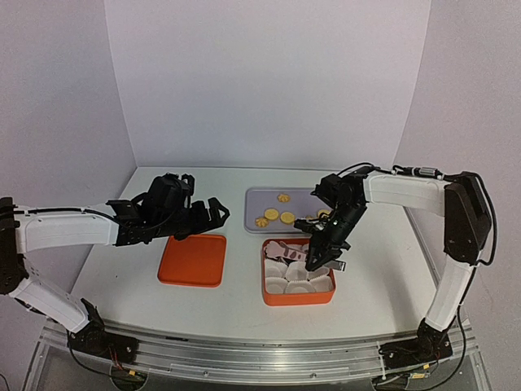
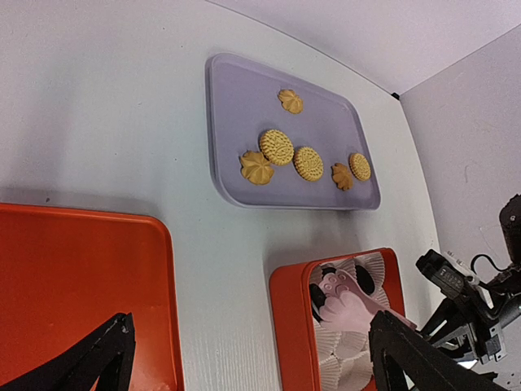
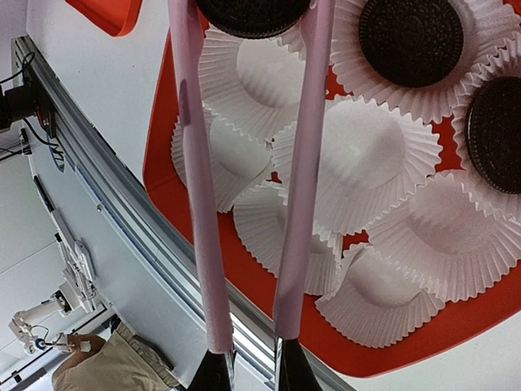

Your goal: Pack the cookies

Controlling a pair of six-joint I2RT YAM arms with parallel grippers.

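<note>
Six golden cookies [image 1: 271, 214] lie on a lavender tray [image 1: 259, 195], also in the left wrist view [image 2: 277, 147]. My right gripper [image 1: 330, 234] [image 3: 247, 368] is shut on pink tongs [image 3: 303, 163] over the orange box [image 1: 297, 300]. The tongs pinch a black cookie [image 3: 252, 12] above a white paper cup. Two more black cookies [image 3: 411, 41] [image 3: 498, 134] sit in cups in the box [image 3: 423, 346]. My left gripper [image 1: 213, 213] [image 2: 244, 366] is open and empty above the orange lid [image 1: 192, 261].
The box holds several empty white pleated cups [image 3: 358, 155]. The orange lid [image 2: 73, 285] lies flat to the left of the box [image 2: 289, 326]. The lavender tray [image 2: 236, 98] sits behind both. A metal rail [image 1: 260, 350] runs along the table's near edge.
</note>
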